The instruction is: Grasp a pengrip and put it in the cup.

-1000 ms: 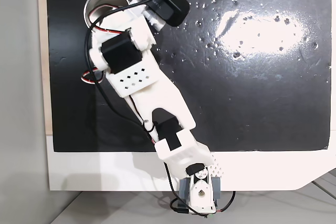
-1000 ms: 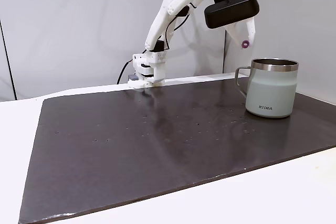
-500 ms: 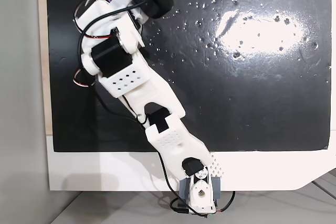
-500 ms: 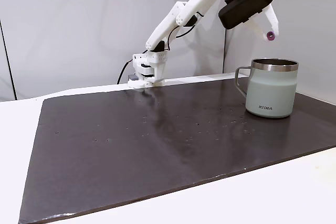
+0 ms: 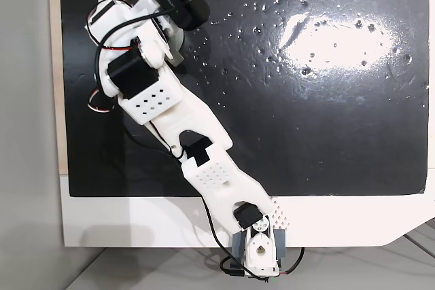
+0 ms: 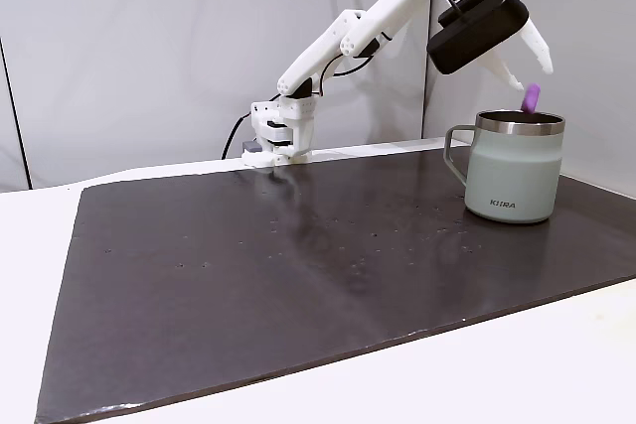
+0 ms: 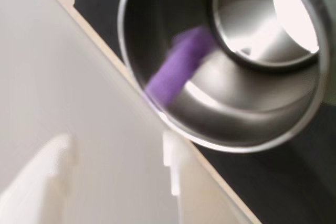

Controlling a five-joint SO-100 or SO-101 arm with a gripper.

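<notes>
The grey-green steel cup [image 6: 515,181] stands at the right of the black mat, handle to the left. My gripper [image 6: 534,78] hangs just above its rim, open, with both white fingers spread. The light-purple pengrip [image 6: 531,98] is loose in the air below the fingertips, right over the cup's mouth. In the wrist view the blurred pengrip [image 7: 178,66] lies across the shiny inside of the cup [image 7: 236,129], apart from my gripper [image 7: 115,150] at the lower left. The arm [image 5: 156,93] covers the cup in the top-down fixed view.
The black mat [image 6: 298,265] lies on a white table; a bright glare patch [image 5: 340,39] and small specks mark it. The arm's base [image 6: 278,136] is clamped at the table's far edge. A grey wall stands behind.
The arm swung from beside the cup to over its mouth. The gripper, shut on the pengrip before, has opened, and the pengrip has left the fingers and drops toward the cup.
</notes>
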